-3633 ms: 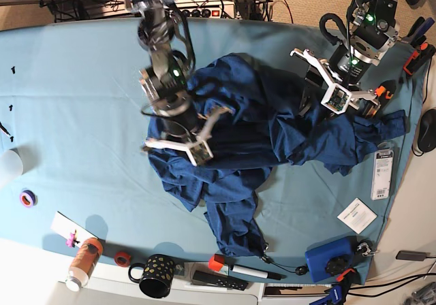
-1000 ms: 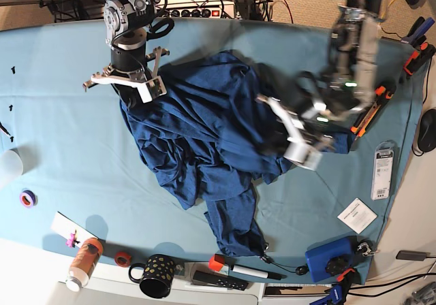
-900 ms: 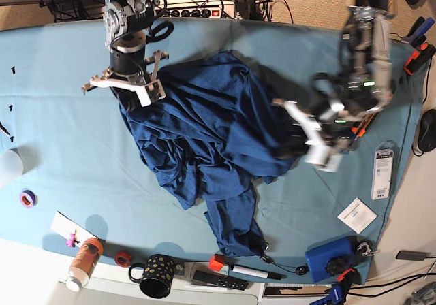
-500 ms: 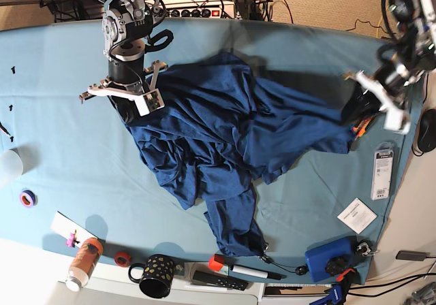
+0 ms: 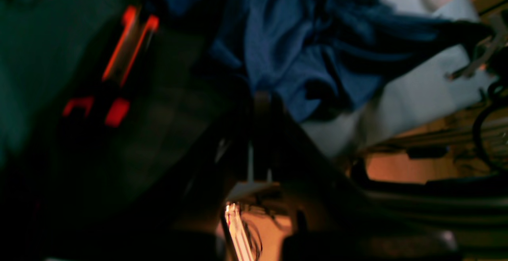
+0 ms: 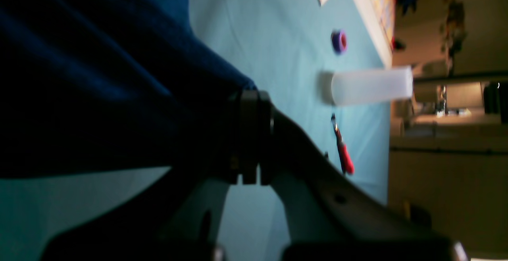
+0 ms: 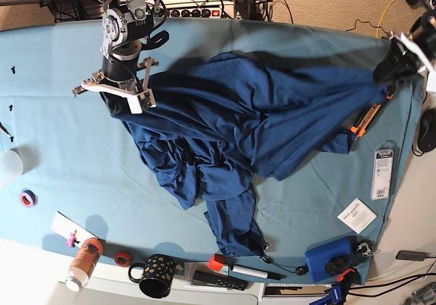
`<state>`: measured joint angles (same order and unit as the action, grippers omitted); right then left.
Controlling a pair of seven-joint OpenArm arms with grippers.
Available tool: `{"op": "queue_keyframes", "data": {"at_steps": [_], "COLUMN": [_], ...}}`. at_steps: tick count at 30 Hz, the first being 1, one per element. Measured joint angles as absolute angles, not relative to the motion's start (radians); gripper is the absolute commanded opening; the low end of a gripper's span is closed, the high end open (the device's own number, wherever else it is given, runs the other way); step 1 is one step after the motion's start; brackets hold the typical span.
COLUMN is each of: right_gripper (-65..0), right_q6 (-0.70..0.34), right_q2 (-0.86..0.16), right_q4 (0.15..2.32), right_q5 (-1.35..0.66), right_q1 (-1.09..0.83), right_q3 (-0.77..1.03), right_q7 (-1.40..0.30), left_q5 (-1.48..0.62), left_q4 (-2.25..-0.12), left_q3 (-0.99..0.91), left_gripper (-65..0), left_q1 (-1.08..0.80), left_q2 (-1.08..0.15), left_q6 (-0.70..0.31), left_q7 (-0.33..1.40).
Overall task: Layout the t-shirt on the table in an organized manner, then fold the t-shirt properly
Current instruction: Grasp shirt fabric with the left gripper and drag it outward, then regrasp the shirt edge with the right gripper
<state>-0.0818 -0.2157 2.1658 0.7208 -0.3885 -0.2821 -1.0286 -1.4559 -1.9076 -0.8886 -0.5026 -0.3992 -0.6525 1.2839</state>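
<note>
Two arms now hold your t-shirt (image 7: 231, 128) stretched across the table (image 7: 54, 107). Your left gripper (image 7: 394, 54), fingers clamped on cloth, has swung out to the far right corner; your right gripper (image 7: 117, 95) stays clamped on cloth near the far edge. The layout is progressing, though the lower half is still bunched. The black spotted mug (image 7: 155, 276) at the near edge shows no contents.

Closed claw (image 6: 248, 136) gripping t-shirt (image 6: 99, 86)
</note>
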Motion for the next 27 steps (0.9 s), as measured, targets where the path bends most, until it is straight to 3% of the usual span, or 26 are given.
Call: {"op": "queue_keyframes", "data": {"at_steps": [6,18,27], "right_gripper": [-65.0,-65.0,-65.0], "right_q6": [-0.082,-0.084,-0.181], "right_q2": [-0.216,-0.217,-0.216], "right_q4": [2.166,2.166,2.166], "right_q5": [0.710,0.442,0.242], "right_q1": [-0.397,-0.440,-0.440], "right_q3": [-0.229,0.183,0.223], "right_q7": [-1.134,-1.126,-1.063], "left_q5": [-1.457,-1.457,-1.457], "left_q4": [-1.907,-1.907,-1.907], "left_q3": [-0.898,-0.898,-0.898], "left_gripper": [-65.0,-65.0,-65.0], "left_q1": [-0.527,-0.532,-0.532], "left_q2": [-0.408,-0.413,-0.413], "left_q6": [-0.653,-0.653,-0.653], "left_q7": [1.331,1.361,1.346]}}
